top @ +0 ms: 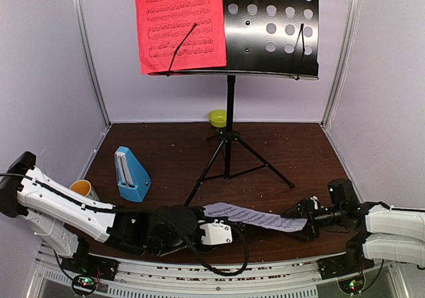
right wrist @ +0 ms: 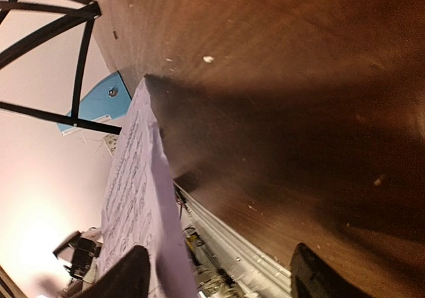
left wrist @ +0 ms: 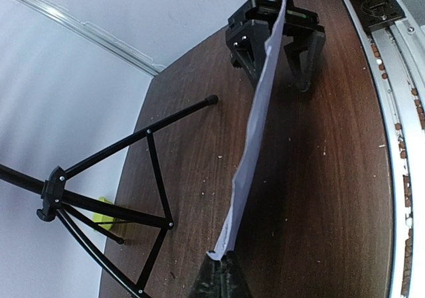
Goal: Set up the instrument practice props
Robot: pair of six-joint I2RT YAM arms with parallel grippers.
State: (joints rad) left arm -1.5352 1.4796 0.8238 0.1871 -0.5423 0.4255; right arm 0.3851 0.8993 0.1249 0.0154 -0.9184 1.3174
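Note:
The black music stand (top: 265, 26) rises at the back on tripod legs (left wrist: 113, 158), with the red music sheet (top: 178, 22) clipped on its left half. The white music sheet (top: 255, 217) hangs above the table near the front, stretched between the arms. My left gripper (left wrist: 222, 258) is shut on its left end. My right gripper (right wrist: 219, 275) is open around the other end, and the sheet (right wrist: 133, 192) lies against one finger. The blue metronome (top: 131, 174) stands on the table at the left.
A lime-green bowl (top: 217, 117) sits behind the stand's pole at the back wall. A white mug with a yellow inside (top: 83, 188) is half hidden behind my left arm. The tripod's legs spread over the middle of the table. A metal rail runs along the front edge.

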